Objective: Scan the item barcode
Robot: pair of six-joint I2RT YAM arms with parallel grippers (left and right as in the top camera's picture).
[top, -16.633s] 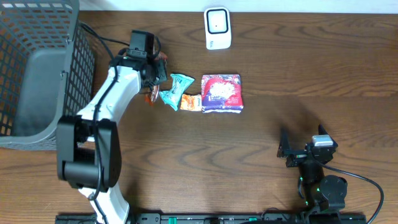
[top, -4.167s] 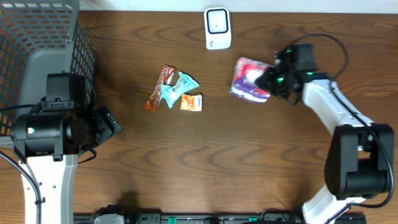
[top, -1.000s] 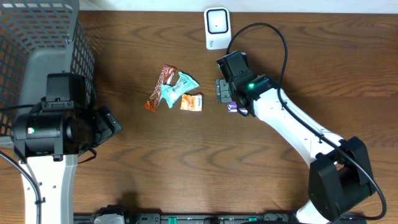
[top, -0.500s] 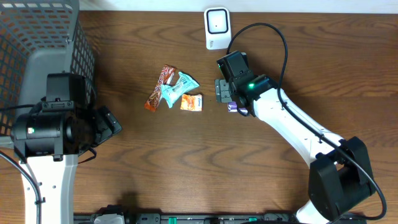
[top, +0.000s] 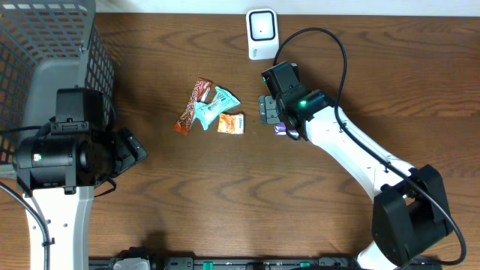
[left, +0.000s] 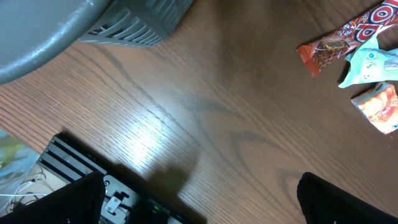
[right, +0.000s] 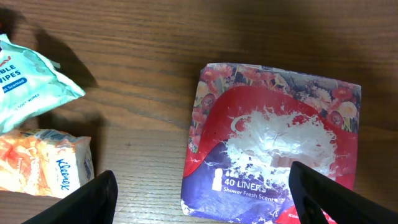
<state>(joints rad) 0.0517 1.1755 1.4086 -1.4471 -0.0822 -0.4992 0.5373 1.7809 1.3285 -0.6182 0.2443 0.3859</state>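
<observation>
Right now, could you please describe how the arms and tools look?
The left arm and right arm have white links and black joint housings. The right one shows a green light and a black cable. The left tool and right tool have black fingers.

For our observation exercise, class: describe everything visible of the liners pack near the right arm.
The liners pack is a soft, glossy plastic packet, purple with floral edges and a red-and-white centre, printed "40 LINERS". It lies flat on the wooden table, apart from the tissues. The open right end effector hovers over it; contact cannot be told.
</observation>
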